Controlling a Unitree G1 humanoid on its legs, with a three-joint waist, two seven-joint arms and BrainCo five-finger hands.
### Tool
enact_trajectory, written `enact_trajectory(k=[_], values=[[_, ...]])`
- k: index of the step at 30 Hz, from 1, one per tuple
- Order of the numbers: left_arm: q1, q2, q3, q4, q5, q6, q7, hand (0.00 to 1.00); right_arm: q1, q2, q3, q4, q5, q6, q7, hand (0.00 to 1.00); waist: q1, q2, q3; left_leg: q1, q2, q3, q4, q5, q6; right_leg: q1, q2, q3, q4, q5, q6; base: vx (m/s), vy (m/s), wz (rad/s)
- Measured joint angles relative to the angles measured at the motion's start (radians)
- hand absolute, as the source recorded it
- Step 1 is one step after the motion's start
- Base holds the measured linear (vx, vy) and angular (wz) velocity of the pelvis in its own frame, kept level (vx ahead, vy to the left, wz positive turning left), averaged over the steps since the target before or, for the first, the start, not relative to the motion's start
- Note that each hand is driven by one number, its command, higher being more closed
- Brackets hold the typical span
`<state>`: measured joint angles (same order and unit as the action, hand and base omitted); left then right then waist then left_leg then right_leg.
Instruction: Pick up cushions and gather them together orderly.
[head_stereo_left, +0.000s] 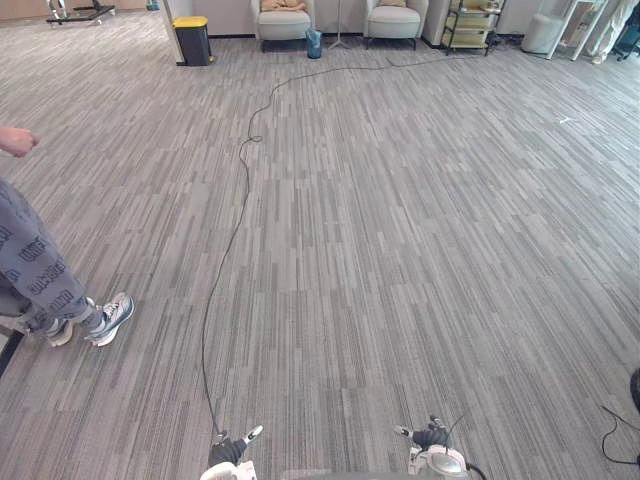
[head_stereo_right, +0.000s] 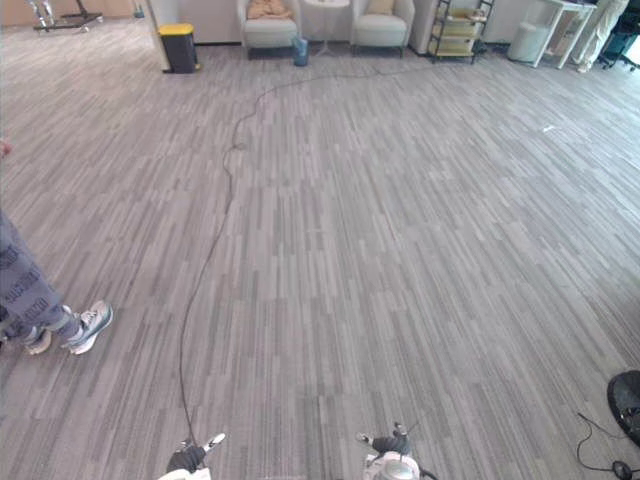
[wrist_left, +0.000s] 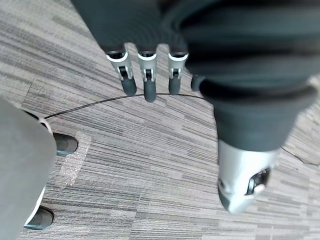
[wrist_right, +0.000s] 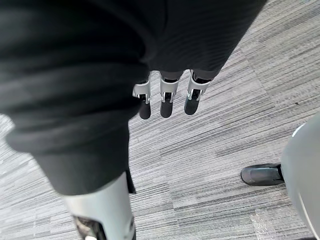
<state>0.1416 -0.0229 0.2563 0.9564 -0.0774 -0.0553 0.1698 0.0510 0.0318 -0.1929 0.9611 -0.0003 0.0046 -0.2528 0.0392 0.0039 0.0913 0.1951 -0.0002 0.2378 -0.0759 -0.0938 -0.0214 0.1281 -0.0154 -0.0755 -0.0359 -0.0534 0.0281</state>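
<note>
**Operator:** Locating the cushions?

**Inspector:** Finding both at the far wall, across the carpet (head_stereo_left: 400, 250). Seeing one tan cushion (head_stereo_left: 283, 5) lying on the seat of the left armchair (head_stereo_left: 284, 25), with its long axis running side to side across the seat. Too small to tell which way it is facing. Seeing a second cushion (head_stereo_right: 380, 6) sitting on the right armchair (head_stereo_left: 394, 24), too small to read its axis.

**Operator:** Reporting hand state?

**Inspector:** Hanging the left hand (wrist_left: 148, 82) above the carpet, fingers straight and spread from the thumb, gripping nothing. Hanging the right hand (wrist_right: 166, 102) likewise, fingers straight, gripping nothing. Sitting well apart from both cushions.

**Operator:** Logging surroundings?

**Inspector:** Noting a person's legs (head_stereo_left: 35, 275) standing at the left, a yellow-lidded bin (head_stereo_left: 192, 40) standing left of the armchairs, and a shelf cart (head_stereo_left: 470, 25) standing to their right.
</note>
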Motion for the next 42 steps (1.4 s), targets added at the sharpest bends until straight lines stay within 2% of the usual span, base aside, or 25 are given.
enact_trajectory(k=[8,33,38,40,42], values=[[-0.014,-0.010,0.040,0.004,0.020,0.003,-0.004,0.00,-0.012,0.007,-0.036,0.002,0.000,0.005,0.015,0.00,0.001,0.001,0.025,0.017,0.000,0.000,-0.014,0.001,-0.001,0.014,0.001,-0.007,-0.004,-0.003,0.003,0.00,-0.035,0.01],[-0.015,-0.010,0.041,0.004,0.019,0.005,-0.022,0.00,-0.012,0.008,-0.118,0.003,0.003,0.022,0.049,0.00,0.004,0.000,0.024,0.013,0.000,-0.017,-0.012,0.001,-0.001,0.016,-0.001,-0.032,-0.002,-0.009,0.003,-0.03,-0.038,0.01],[-0.016,-0.004,0.042,-0.002,0.020,0.014,-0.023,0.00,-0.008,0.011,-0.122,0.003,0.036,0.020,0.050,0.00,0.004,-0.010,0.021,-0.025,0.000,-0.061,0.005,0.002,-0.003,-0.015,-0.010,-0.080,0.054,-0.052,0.000,-0.02,-0.062,0.28],[-0.020,0.003,0.048,-0.006,0.020,0.019,-0.022,0.00,-0.009,0.023,-0.131,0.001,0.050,0.018,0.047,0.00,0.004,-0.023,0.022,-0.067,0.001,-0.078,0.055,-0.014,-0.006,-0.052,-0.021,-0.107,0.110,-0.088,-0.006,0.04,-0.067,0.46],[-0.042,-0.002,0.102,-0.022,0.015,0.022,-0.021,0.00,-0.012,0.034,-0.158,-0.006,0.071,0.007,0.043,0.00,0.013,-0.032,0.047,-0.180,0.025,-0.080,0.283,-0.117,-0.012,-0.079,-0.029,-0.134,0.183,-0.131,-0.014,0.02,-0.086,0.44]])
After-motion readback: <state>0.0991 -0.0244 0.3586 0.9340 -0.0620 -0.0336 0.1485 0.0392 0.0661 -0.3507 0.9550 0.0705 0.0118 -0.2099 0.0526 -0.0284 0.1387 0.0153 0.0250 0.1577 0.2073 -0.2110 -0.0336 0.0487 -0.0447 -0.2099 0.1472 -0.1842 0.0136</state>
